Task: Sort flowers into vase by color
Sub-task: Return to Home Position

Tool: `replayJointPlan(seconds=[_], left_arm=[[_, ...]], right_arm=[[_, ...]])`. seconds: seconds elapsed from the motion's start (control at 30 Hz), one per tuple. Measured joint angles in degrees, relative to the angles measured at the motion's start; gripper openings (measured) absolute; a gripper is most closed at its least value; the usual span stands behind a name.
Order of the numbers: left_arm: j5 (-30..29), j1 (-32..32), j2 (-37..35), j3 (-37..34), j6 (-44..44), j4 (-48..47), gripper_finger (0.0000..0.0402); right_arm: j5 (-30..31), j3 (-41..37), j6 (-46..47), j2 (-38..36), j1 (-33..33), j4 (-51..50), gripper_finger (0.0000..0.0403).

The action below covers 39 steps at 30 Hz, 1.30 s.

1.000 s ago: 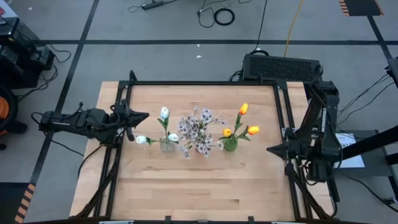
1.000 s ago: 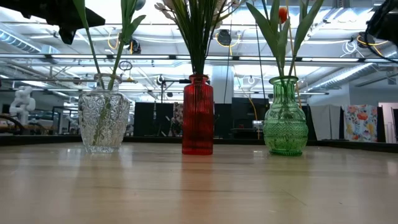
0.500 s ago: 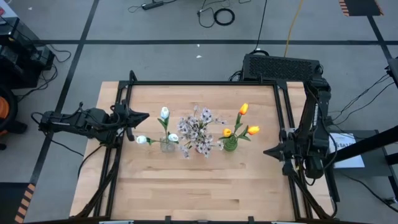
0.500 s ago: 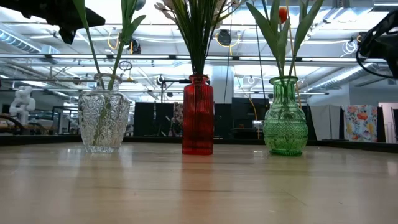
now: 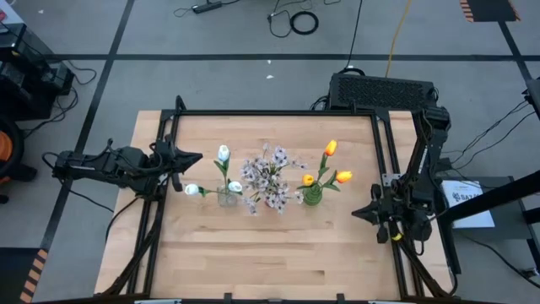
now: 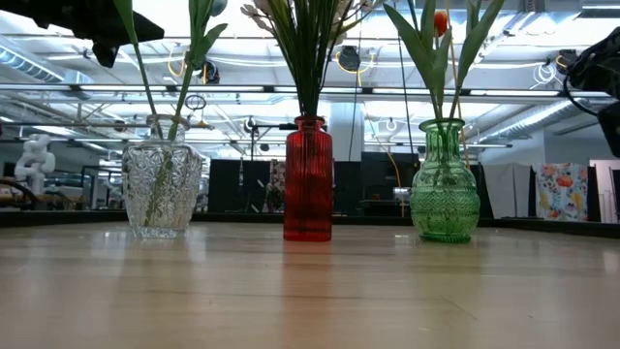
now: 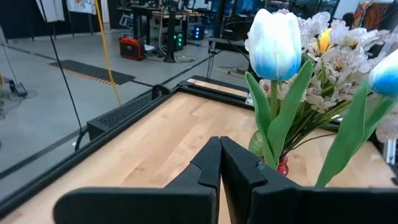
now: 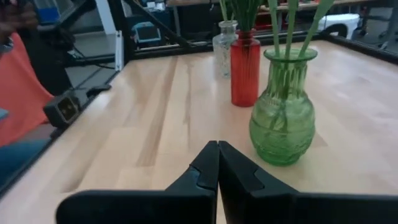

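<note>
Right gripper [image 8: 218, 144], clenched empty, points at the green vase [image 8: 283, 118] ahead; left gripper [image 7: 220, 140], likewise clenched, seemingly level, faces a white tulip [image 7: 274, 37].

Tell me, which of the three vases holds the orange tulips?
The green glass vase, rightmost seen from above, holds the orange tulips. The clear vase holds white tulips; the red vase holds pale blossoms.
</note>
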Motion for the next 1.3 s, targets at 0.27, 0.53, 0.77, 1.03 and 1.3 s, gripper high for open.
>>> replayJointPlan(seconds=[0.27,0.53,0.77,1.03,1.3], left_arm=[[0.0,0.0,0.0,0.0,2.1,0.3,0.0012],[0.0,0.0,0.7,0.0,2.6,0.3,0.0012],[4.5,0.0,1.4,-6.3,8.4,11.7,0.0012],[9.4,0.0,1.1,-9.8,9.5,13.9,0.0012],[10.2,0.0,-0.2,-15.6,9.9,18.7,0.0012]], right_arm=[[-14.9,-0.1,-27.4,-0.7,-12.5,17.3,0.0000],[-32.7,0.0,-42.1,-1.4,-31.1,21.8,0.0000],[-46.4,0.0,-46.6,-2.3,-44.7,22.5,0.0000],[-55.4,-1.8,-49.2,-3.7,-54.3,27.3,0.0000],[-64.6,-4.8,-49.3,-4.7,-62.5,32.0,0.0000]])
